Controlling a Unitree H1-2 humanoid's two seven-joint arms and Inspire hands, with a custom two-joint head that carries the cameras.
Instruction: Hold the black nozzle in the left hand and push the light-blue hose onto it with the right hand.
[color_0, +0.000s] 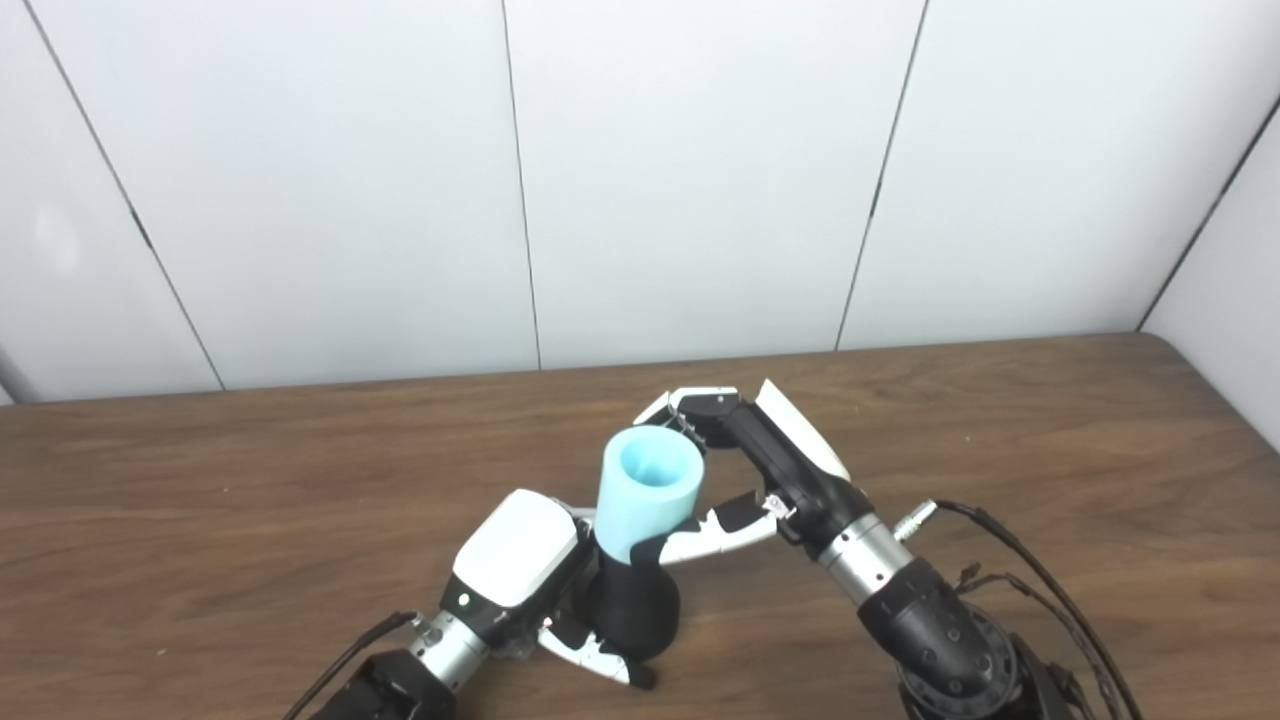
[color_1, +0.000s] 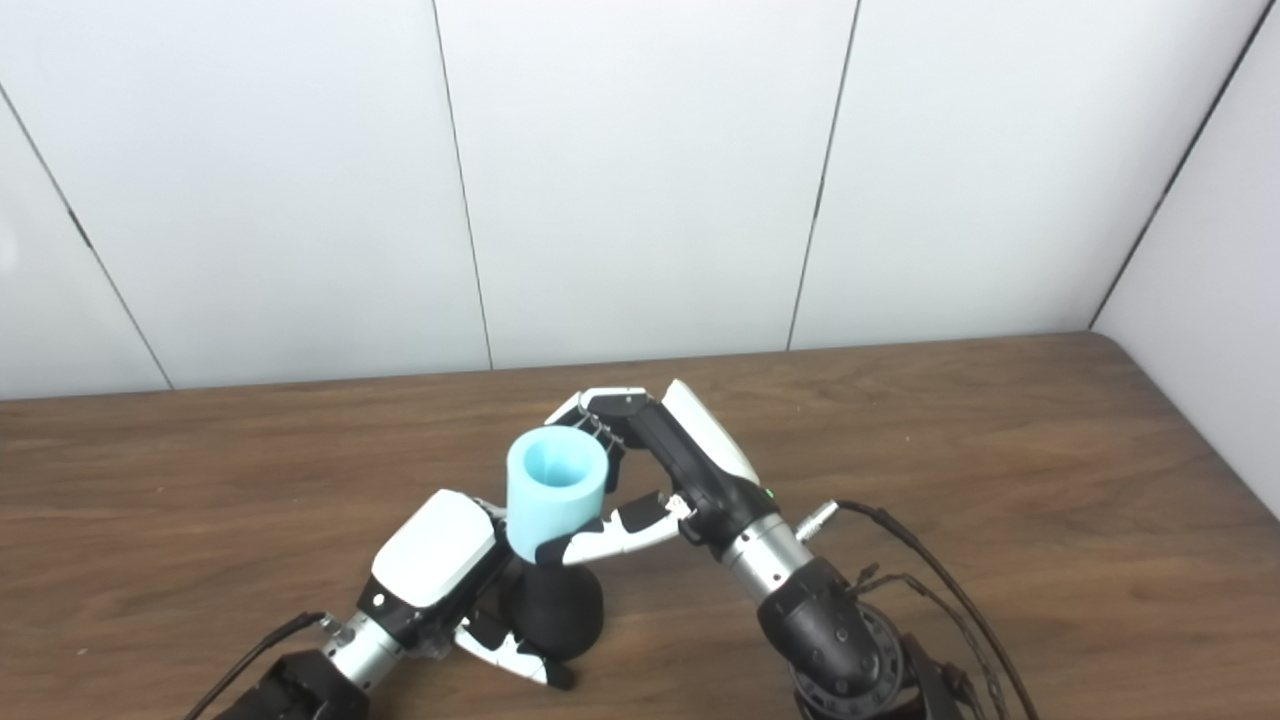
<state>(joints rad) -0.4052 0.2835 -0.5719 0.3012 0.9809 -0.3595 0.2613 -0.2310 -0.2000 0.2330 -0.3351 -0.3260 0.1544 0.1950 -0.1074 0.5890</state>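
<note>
I see the light-blue hose (color_0: 648, 490) upright, open end up, its lower end seated over the top of the black nozzle (color_0: 632, 608). The nozzle stands between the fingers and thumb of my left hand (color_0: 520, 560), which close around its body. My right hand (color_0: 760, 465) holds the hose: fingers (color_0: 690, 405) curl over the far rim, thumb (color_0: 705, 540) presses its near lower side. Both hands sit low over the wooden tabletop (color_0: 200, 500); cables (color_0: 1040, 590) trail from the right wrist.
</note>
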